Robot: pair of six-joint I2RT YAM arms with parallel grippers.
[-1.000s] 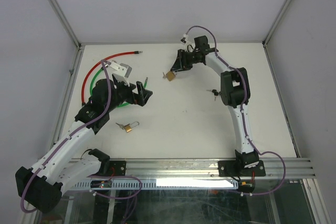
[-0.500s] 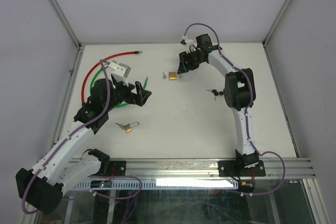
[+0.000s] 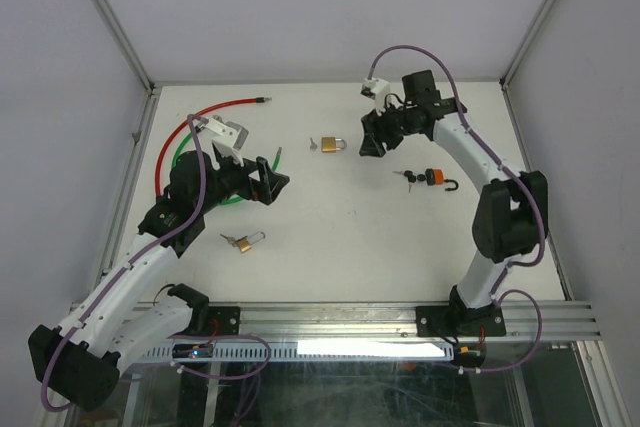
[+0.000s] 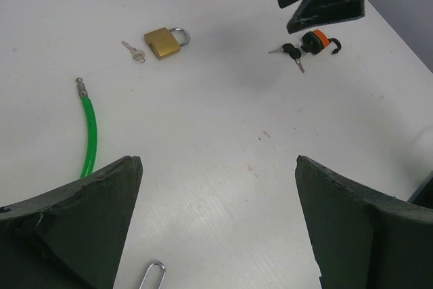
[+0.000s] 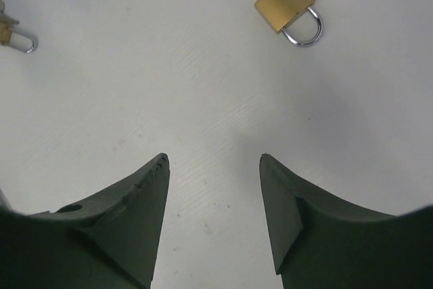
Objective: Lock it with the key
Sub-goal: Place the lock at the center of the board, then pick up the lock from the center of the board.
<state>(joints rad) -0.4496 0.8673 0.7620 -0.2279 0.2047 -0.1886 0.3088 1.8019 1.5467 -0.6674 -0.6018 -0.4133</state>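
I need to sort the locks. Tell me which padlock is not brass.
The orange padlock, with a black shackle, beside the black keys. The far padlock and the near padlock are both brass.

Seen from above, the padlock (image 3: 333,144) lies on the table (image 3: 360,247) at 12 o'clock from its middle, a key (image 3: 314,143) just beside it at its 9 o'clock and the right gripper (image 3: 368,139) near its 3 o'clock. A hooked lock (image 3: 434,177) sits at the table's 3 o'clock, a small padlock (image 3: 243,241) at 8 o'clock and the coiled cables (image 3: 178,137) at 10 o'clock.
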